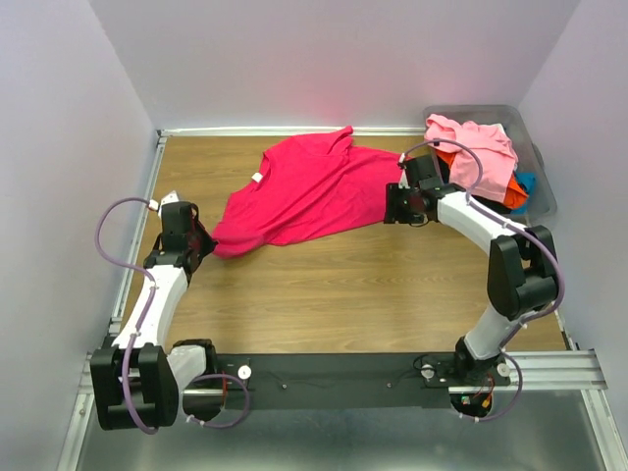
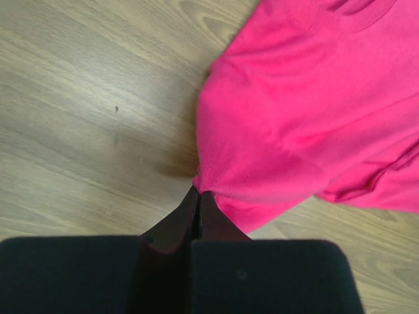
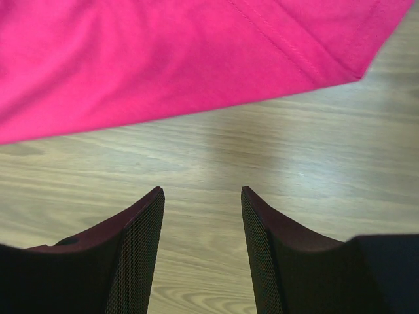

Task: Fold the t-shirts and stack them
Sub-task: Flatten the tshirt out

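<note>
Evidently the work is at the spreading-out stage: the crimson t-shirt (image 1: 314,191) lies opened but rumpled on the tabletop (image 1: 343,294), stretched diagonally from near the left arm toward the far right, with no fold in it yet. The left gripper (image 2: 198,196) is closed tight on the shirt's near-left corner, the cloth puckering where the fingertips pinch it. The right gripper (image 3: 201,193) stands partly open with nothing between its fingers, hovering over bare wood just beside the shirt's near edge, which runs across the top of the right wrist view, apart from the fingers. My judgement is that the next move calls for the right gripper to reach forward to that edge and take a hold of it, so the two arms can pull the shirt flat and square before any fold; the cloth is limp and will bunch if it is dragged from one corner alone. At the far right a grey bin (image 1: 542,186) holds the waiting pile, with a pink t-shirt (image 1: 476,147) on top and orange and blue cloth beneath.
</note>
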